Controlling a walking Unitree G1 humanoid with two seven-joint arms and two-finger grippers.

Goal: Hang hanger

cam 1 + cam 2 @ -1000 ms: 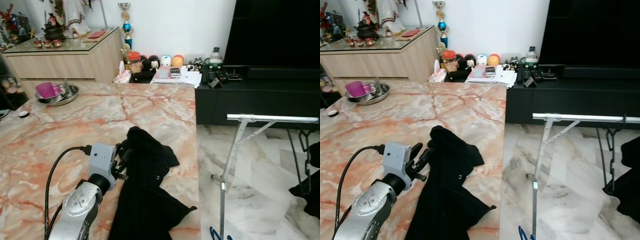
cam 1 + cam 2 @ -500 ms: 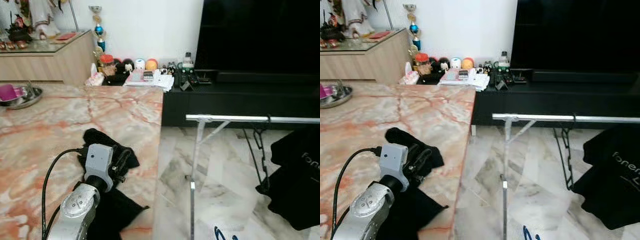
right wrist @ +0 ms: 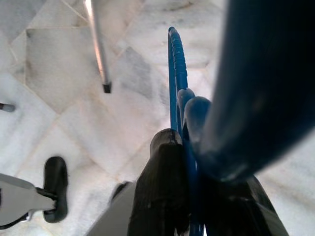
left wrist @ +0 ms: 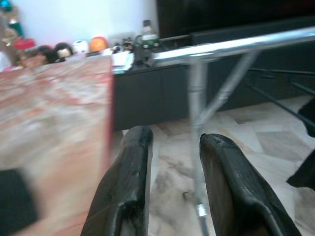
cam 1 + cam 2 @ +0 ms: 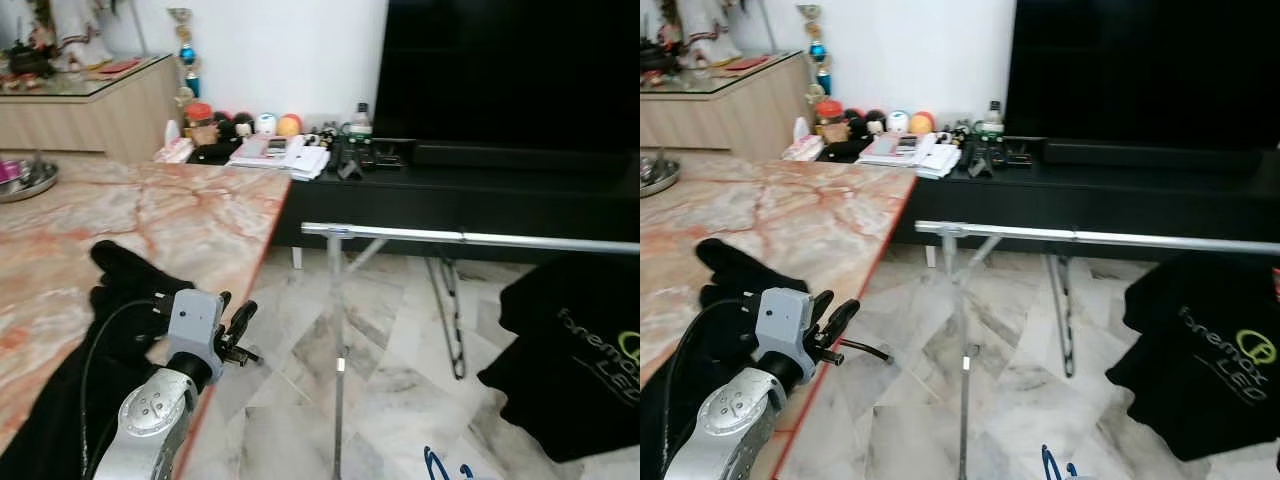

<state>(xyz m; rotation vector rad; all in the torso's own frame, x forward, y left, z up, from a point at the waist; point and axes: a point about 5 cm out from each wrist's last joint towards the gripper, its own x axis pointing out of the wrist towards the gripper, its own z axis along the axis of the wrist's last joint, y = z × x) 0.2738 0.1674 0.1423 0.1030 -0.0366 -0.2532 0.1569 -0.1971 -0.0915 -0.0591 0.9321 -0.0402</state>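
Camera has swung right, bringing the silver rail (image 5: 470,238) closer. Left gripper (image 4: 170,162) hovers parted and empty; right gripper (image 3: 189,196) is clamped on the blue hanger (image 3: 177,73), high above the floor. Risk: the hook misses the rail on a misjudged lift.

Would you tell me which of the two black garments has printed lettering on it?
The black shirt hanging at the rail; the black garment on the marble table looks plain.

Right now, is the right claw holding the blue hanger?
Yes, in the right wrist view the right claw is shut on the blue hanger, whose blue wire runs out from between its black fingers.
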